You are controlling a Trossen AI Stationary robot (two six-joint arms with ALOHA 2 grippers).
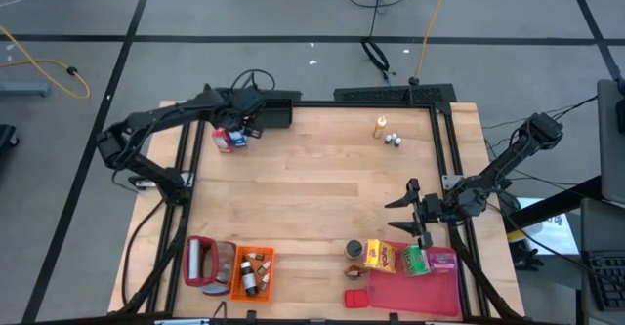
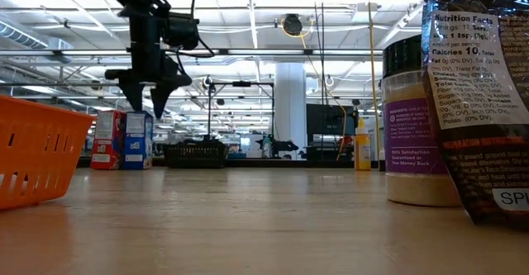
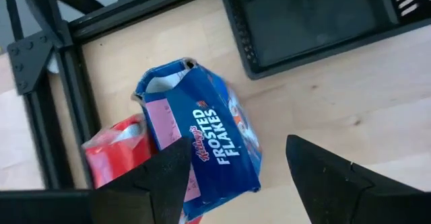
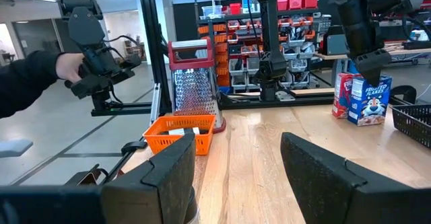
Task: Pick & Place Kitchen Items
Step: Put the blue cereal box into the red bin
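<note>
The table (image 1: 322, 179) has a light wood top with a black frame around it, and it stands on a gray floor with dark lines. Behind it is a big bright room with shelves full of red bins, and a person's hand (image 4: 67, 66) in a dark sleeve holds a black handle there. At the far left corner of the table stand a blue Frosted Flakes box (image 3: 202, 133) and a red box (image 3: 111, 150), touching each other, next to a black basket (image 3: 316, 15). The left gripper (image 1: 237, 120) hangs right above the blue box with its fingers apart; they hold nothing and do not touch the box. Near the far right corner stand an orange bottle (image 1: 379, 125) and three tiny white-capped bottles (image 1: 393, 140) just beside it. At the near left corner sit a metal grater (image 1: 200, 260) and an orange crate (image 1: 252, 271) with small bottles in it. By the near right corner lies a flat pink-red tray (image 1: 415, 291), with a dark round tin (image 1: 354, 250), a yellow box (image 1: 381, 256), a green box (image 1: 415, 260) and a pink box (image 1: 441, 260) in a row along its far edge, and a small red box (image 1: 356, 297) just beside it. The right gripper (image 1: 415, 213) waits near the right edge, just beyond that row, with its fingers spread and holding nothing.
</note>
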